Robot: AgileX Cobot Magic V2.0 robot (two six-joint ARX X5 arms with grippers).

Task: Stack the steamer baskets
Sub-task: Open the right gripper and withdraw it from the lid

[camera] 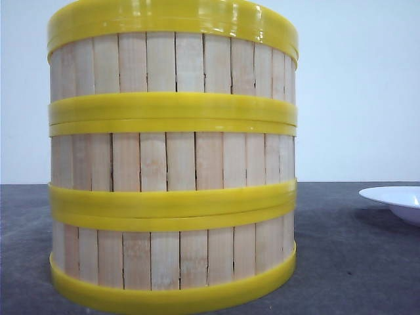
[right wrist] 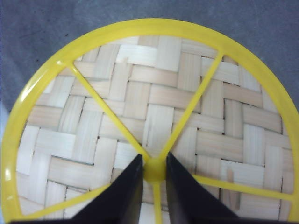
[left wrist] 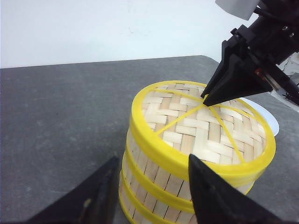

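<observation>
You see a dark gray table (camera: 354,262). A tall stack of steamer baskets (camera: 172,164) stands right on it, the bottom yellow rim touching the top. A white plate (camera: 396,200) lies on the table too, off to the right, apart from the stack.

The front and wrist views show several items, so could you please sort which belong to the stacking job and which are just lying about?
Belong to the job:
- three stacked round bamboo-slat steamer baskets with yellow plastic rims
- right gripper, fingers either side of the lid's hub
- flat woven yellow-rimmed lid, on top of the stack

Just lying about:
- white plate
- dark grey table
</observation>
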